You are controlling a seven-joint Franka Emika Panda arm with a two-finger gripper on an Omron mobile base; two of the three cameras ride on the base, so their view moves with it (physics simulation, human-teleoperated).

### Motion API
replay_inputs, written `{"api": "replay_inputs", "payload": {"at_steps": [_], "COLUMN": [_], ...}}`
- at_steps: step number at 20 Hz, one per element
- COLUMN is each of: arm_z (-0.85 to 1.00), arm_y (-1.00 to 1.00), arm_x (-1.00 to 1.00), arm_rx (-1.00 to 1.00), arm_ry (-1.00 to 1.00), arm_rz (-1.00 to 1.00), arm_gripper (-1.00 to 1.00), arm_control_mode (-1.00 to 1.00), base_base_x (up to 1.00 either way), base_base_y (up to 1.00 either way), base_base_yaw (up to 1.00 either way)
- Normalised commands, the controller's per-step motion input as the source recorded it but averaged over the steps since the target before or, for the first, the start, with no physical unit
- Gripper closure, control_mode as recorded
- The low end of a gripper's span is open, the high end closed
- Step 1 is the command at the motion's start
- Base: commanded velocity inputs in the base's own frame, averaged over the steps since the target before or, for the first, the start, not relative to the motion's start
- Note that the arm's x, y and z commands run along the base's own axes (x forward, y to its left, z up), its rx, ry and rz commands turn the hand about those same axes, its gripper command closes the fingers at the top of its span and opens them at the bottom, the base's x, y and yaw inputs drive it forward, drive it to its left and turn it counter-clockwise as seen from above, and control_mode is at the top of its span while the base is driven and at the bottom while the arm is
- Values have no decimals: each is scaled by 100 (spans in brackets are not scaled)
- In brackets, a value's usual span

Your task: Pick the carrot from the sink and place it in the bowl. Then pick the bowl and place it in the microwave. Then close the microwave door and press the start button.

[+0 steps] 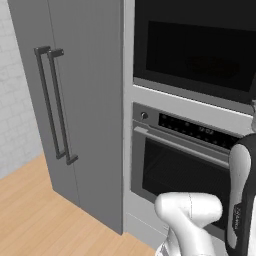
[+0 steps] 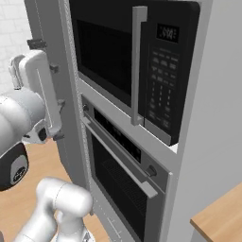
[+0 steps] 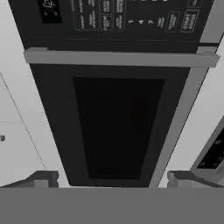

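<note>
Cabinetry frames the shut microwave door (image 3: pixel 118 127), facing the open claw (image 3: pixel 111 177).

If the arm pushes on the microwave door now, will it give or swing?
The microwave door looks already shut, flush in its frame, so a push probably meets a stiff panel with no swing. Its dark window looks like glass; press gently. The long grey handle seems rigid. The gripper faces the door, jaws wide open.
</note>
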Motion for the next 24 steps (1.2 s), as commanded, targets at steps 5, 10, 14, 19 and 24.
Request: {"api": "replay_inputs", "payload": {"at_steps": [5,10,14,19,24], "arm_z": [8,14,12,6,-13], "arm_y": [25,15,10,0,-18], "arm_x": [-36,-12,-5,-4,-3], "arm_rx": [-68,-63,-56,-48,-29], "arm_ry": [21,29,11,11,4], "arm_rz": [6,-9,-24,-17,-4], "arm_gripper": [-100,-100,-100,-100,-100], "arm_control_mode": [-100,-100,-100,-100,-100], "base_base_x": [0,0,0,0,0], "base_base_y": [0,0,0,0,0], "base_base_yaw": [0,0,0,0,0]}}
